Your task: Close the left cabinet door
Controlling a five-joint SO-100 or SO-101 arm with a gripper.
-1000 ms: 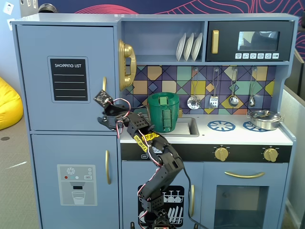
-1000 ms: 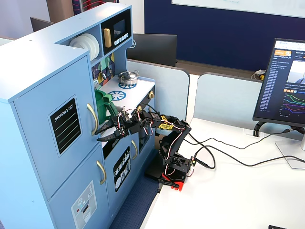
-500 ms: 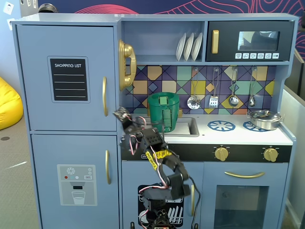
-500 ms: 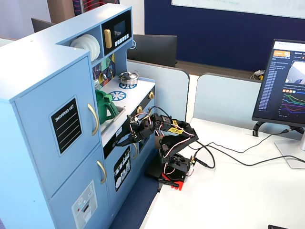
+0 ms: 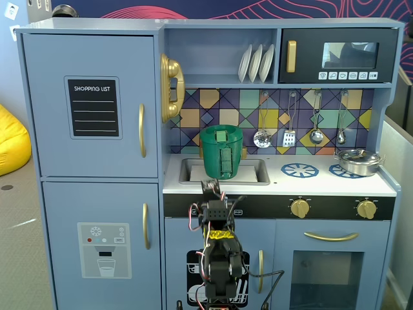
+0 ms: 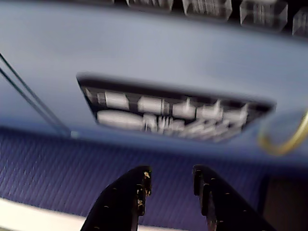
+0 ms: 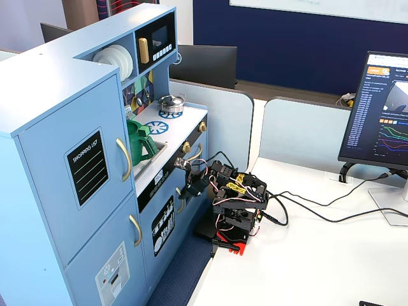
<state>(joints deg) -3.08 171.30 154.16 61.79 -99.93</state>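
The left cabinet door (image 5: 90, 106), with its chalkboard shopping list, sits flush at the toy kitchen's upper left, so we judge the closing done (only a retreat to rest seems left). Our arm folds low on the desk (image 7: 319, 255) before the lower cupboard, its hand (image 6: 172, 179) narrowly parted and empty.

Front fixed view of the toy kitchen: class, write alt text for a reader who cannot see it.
A light-blue toy kitchen faces the camera, its left cabinet door with the SHOPPING LIST chalkboard shut flush. A green watering can stands in the sink, and a black robot arm rises at the bottom centre, touching nothing.
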